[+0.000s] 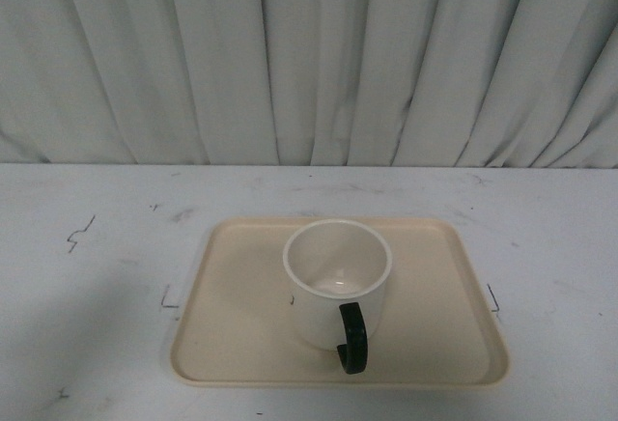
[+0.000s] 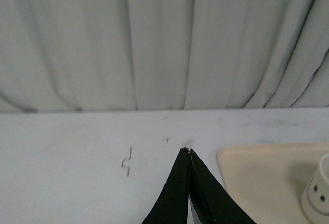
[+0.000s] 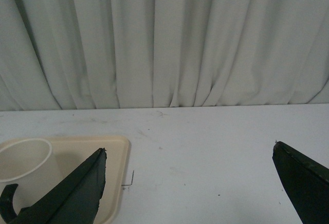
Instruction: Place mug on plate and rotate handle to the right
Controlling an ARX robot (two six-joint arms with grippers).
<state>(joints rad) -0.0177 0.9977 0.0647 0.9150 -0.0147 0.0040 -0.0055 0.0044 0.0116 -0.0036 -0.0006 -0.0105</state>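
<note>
The cream-white mug stands upright in the middle of the beige plate. Its black handle points toward me, slightly right of centre. Neither arm shows in the front view. In the left wrist view my left gripper is shut and empty over bare table, left of the plate's corner; the mug's edge shows far right. In the right wrist view my right gripper is open wide and empty, over the table beside the plate; the mug and handle show at the frame's lower left.
A white table with small black corner marks around the plate. A pale pleated curtain hangs along the far edge of the table.
</note>
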